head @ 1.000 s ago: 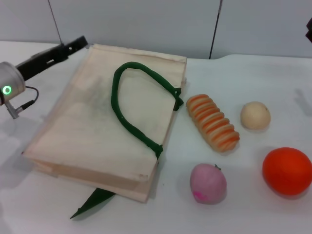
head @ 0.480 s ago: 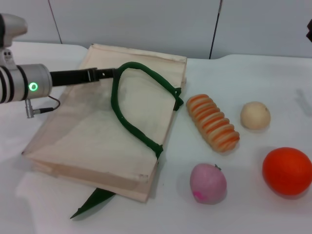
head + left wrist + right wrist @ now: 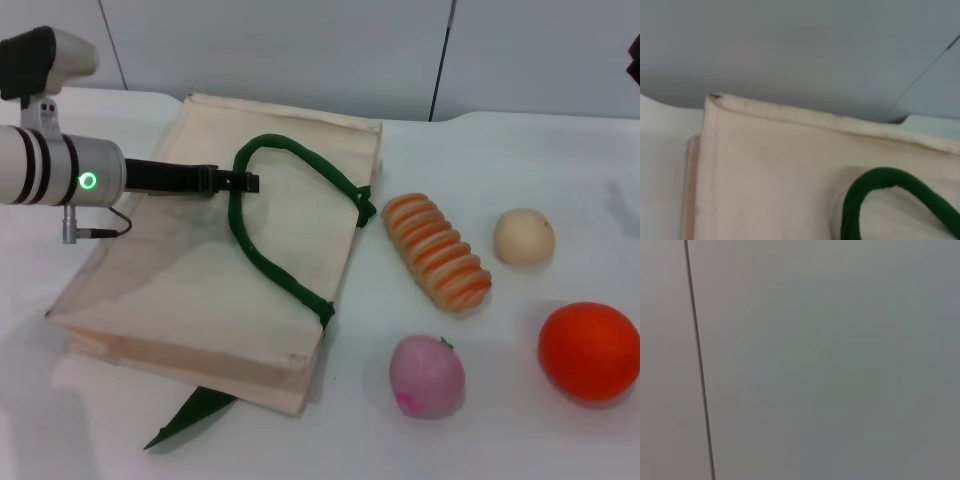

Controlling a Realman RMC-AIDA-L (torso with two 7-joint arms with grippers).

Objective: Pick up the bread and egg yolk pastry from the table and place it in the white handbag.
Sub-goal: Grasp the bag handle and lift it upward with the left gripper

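Observation:
The white handbag [image 3: 210, 255] lies flat on the table's left half, its dark green handle [image 3: 262, 225] looping across the top side. My left gripper [image 3: 246, 182] reaches in from the left, low over the bag, with its tip at the handle's upper curve. The left wrist view shows the bag's far edge [image 3: 805, 120] and the handle's arc [image 3: 880, 192]. The striped bread [image 3: 437, 250] lies to the right of the bag. Further right sits the pale egg yolk pastry [image 3: 523, 237]. Of my right arm, only a dark sliver [image 3: 634, 60] shows at the right edge.
A pink round fruit [image 3: 427, 376] sits in front of the bread, and a bright orange ball [image 3: 589, 351] lies at the front right. A second green strap end [image 3: 190, 412] sticks out from under the bag's near edge. Grey wall panels stand behind the table.
My left arm has swung in from the table's far left corner to over the bag, and its tip now reaches the green handle. The bag and the food have not moved.

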